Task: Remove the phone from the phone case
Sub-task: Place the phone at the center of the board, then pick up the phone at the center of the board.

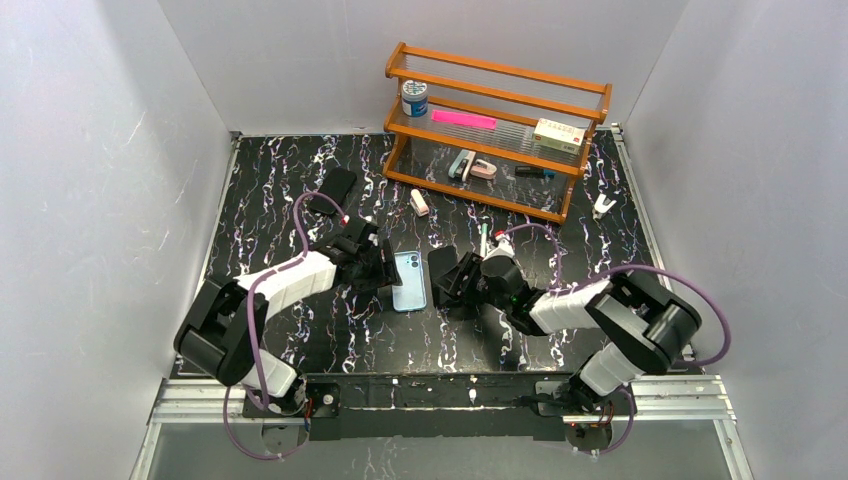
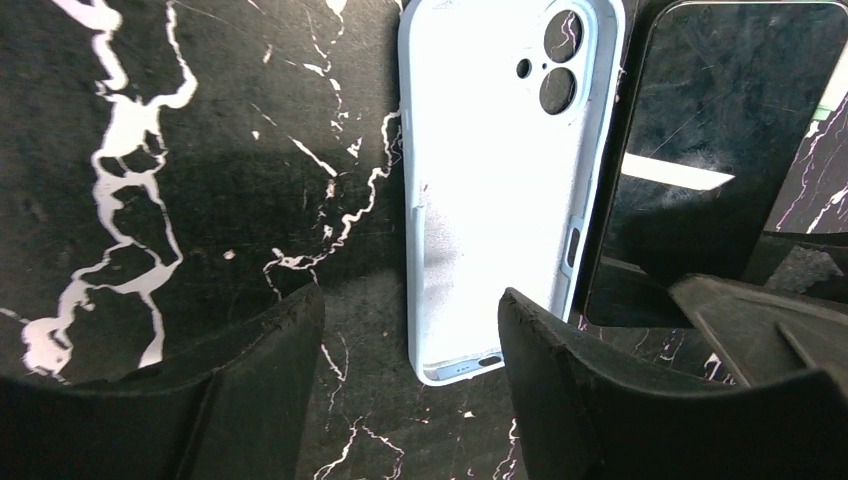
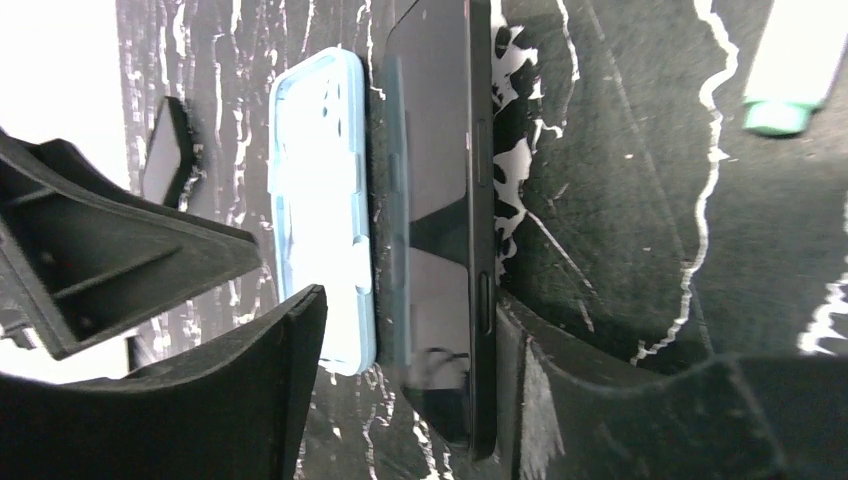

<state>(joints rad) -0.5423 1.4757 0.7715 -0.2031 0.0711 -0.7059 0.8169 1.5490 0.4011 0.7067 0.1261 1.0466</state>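
The light blue phone case [image 1: 409,281] lies flat and empty on the black marbled table, inner side up; it also shows in the left wrist view [image 2: 490,200] and the right wrist view [image 3: 320,210]. The black phone [image 1: 441,268] is out of the case, tilted up on its long edge just right of it [image 2: 700,150]. My left gripper [image 2: 410,340] is open, its fingers astride the case's near end without gripping it. My right gripper [image 3: 410,340] is open around the phone [image 3: 435,230], which leans on the right finger [image 3: 560,400]; a gap shows at the left finger.
A wooden shelf [image 1: 495,125] with small items stands at the back. A black flat object [image 1: 333,190], a small pink-white item [image 1: 420,202], a marker [image 1: 484,240] and a white clip [image 1: 601,206] lie on the table. White walls enclose the sides.
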